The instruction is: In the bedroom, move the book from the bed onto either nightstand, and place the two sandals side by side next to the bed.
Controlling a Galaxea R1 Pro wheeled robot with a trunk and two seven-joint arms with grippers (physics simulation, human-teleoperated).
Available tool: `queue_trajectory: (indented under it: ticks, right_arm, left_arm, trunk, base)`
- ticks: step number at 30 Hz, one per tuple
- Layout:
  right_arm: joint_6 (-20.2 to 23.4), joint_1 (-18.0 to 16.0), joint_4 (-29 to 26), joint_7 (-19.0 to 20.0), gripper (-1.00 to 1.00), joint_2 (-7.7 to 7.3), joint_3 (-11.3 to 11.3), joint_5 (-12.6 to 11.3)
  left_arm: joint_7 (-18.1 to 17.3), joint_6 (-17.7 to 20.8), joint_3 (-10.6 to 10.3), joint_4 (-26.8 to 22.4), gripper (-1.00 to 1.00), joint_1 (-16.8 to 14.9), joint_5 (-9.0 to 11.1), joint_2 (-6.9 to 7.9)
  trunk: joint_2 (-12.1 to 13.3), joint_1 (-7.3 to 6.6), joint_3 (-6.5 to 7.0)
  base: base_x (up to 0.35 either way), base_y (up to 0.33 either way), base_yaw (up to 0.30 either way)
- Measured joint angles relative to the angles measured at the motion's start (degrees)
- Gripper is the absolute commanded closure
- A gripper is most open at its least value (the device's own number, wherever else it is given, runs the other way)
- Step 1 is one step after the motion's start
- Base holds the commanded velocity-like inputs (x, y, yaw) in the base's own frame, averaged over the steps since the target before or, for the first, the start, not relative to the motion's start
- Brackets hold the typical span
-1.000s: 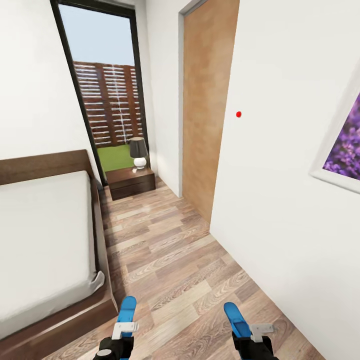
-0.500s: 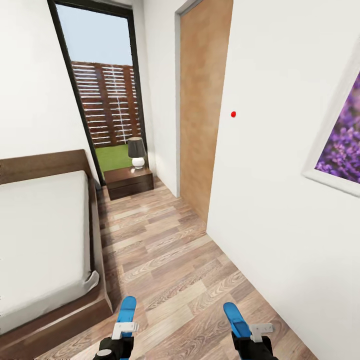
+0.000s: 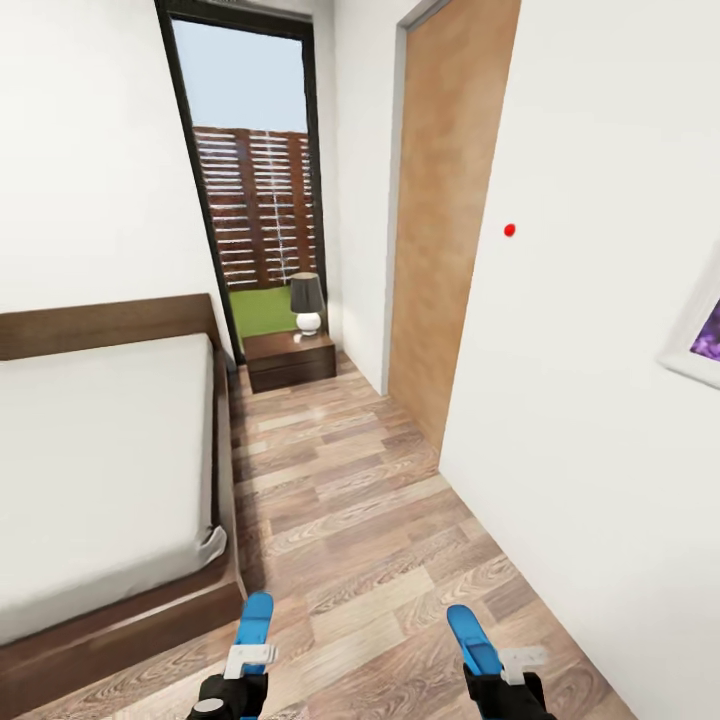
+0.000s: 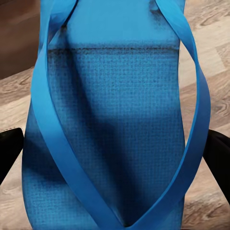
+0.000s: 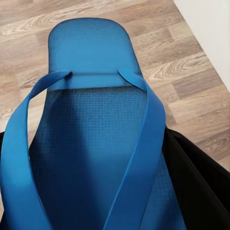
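Each gripper carries one bright blue sandal low over the wood floor, at the foot end of the bed. My left gripper is shut on the left sandal, whose sole and straps show close up between black fingers. My right gripper is shut on the other sandal, seen along its sole. The bed's off-white mattress is bare where I see it. A dark nightstand stands beyond the bed under the window. The book is out of view.
A lamp with a dark shade stands on the nightstand. A wood-plank aisle runs between the bed and the white wall on the right. A tan door and a purple picture are on that side.
The whole picture has shifted to the right, so the camera has turned left. Both grippers still hold their sandals in the same pose.
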Motion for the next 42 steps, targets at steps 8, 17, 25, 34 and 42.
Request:
queue_trajectory:
  ticks: [8, 17, 25, 34, 42]
  right_arm:
    - [-0.05, 0.05, 0.03, 0.0, 1.0, 0.0, 0.0, 0.04]
    - [-0.07, 0.09, 0.04, 0.0, 1.0, 0.0, 0.0, 0.05]
    - [-0.07, 0.09, 0.04, 0.0, 1.0, 0.0, 0.01, 0.05]
    - [-0.07, 0.09, 0.04, 0.0, 1.0, 0.0, 0.0, 0.03]
    - [-0.07, 0.1, 0.03, 0.0, 1.0, -0.02, -0.07, -0.07]
  left_arm:
    - [0.0, 0.0, 0.0, 0.0, 1.0, 0.0, -0.02, -0.03]
    - [0.0, 0.0, 0.0, 0.01, 1.0, 0.0, -0.02, -0.06]
    - [0.01, -0.01, -0.01, 0.01, 1.0, -0.01, -0.02, -0.06]
    - [0.0, -0.01, 0.0, 0.01, 1.0, 0.01, -0.02, -0.09]
    - [0.03, 0.0, 0.0, 0.01, 1.0, 0.0, -0.02, -0.1]
  trunk:
    - [0.0, 0.0, 0.15]
    - [0.0, 0.0, 0.69]
    - [0.0, 0.0, 1.24]
    - [0.0, 0.0, 1.86]
    - [0.0, 0.0, 2.34]
  base:
    - [0.0, -0.181, 0.27]
    - [0.0, -0.165, 0.223]
    - [0.0, -0.041, 0.213]
    - [0.0, -0.039, 0.21]
    - [0.0, -0.218, 0.158]
